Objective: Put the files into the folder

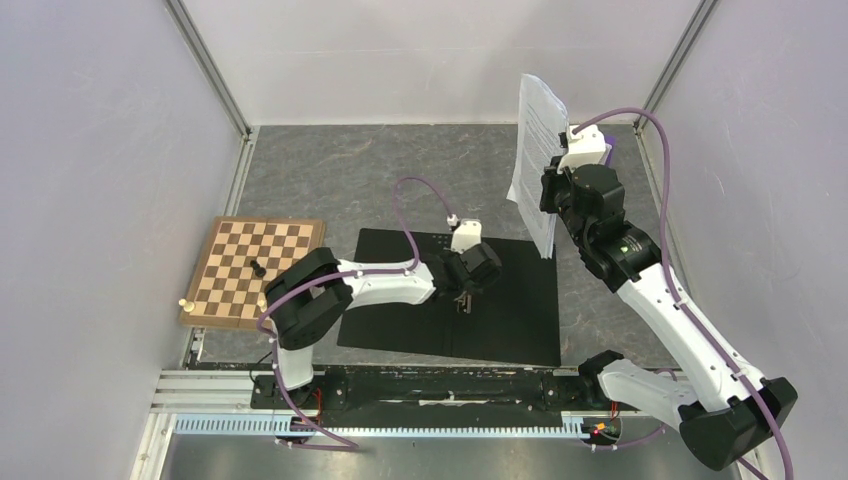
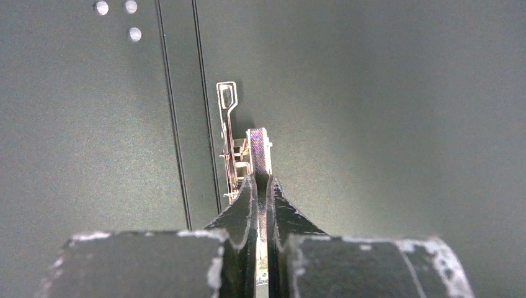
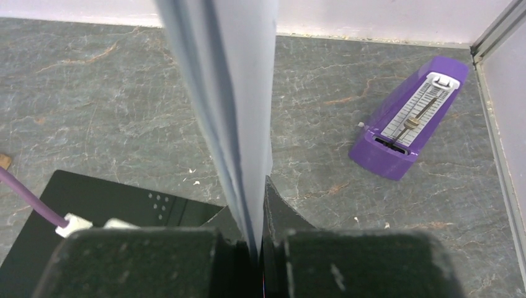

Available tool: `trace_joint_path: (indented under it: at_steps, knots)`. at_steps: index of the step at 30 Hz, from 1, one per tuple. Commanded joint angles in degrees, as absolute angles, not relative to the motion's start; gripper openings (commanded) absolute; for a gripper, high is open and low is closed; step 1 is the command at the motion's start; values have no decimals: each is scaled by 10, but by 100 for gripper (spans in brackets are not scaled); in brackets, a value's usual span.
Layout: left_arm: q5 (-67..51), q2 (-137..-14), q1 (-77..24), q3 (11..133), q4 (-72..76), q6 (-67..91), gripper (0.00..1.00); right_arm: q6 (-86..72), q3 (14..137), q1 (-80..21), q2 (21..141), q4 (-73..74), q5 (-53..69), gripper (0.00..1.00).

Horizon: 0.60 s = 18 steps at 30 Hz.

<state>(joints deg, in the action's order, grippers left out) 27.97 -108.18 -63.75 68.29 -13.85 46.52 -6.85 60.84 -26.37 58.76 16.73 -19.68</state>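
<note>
Papers hang upright, clamped in our right jaws by the folder at its far right corner, left jaws pinching its clip.

The left arm and right arm had white link shells between bulky black joint housings. A purple cable looped along each. The black jaws showed scuffed, whitish edges near their bases.

The open folder's right half lies bare; the left arm crosses its left half, the metal clip stands raised, and files hang at its far-right corner.
</note>
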Motion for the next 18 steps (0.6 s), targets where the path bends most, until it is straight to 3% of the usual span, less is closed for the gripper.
trace_joint_path:
  at_steps: [1, 12, 18]
  knots:
    - [280, -1047, -609, 643, -165, 464, 2, -80, 653, -267, 593, 173, -155, 0]
    - [244, -1015, -573, 615, -154, 453, 4, -114, 721, -310, 630, 246, -113, 0]
    - [228, -1012, -563, 625, -150, 438, 18, -117, 713, -321, 628, 272, -129, 0]
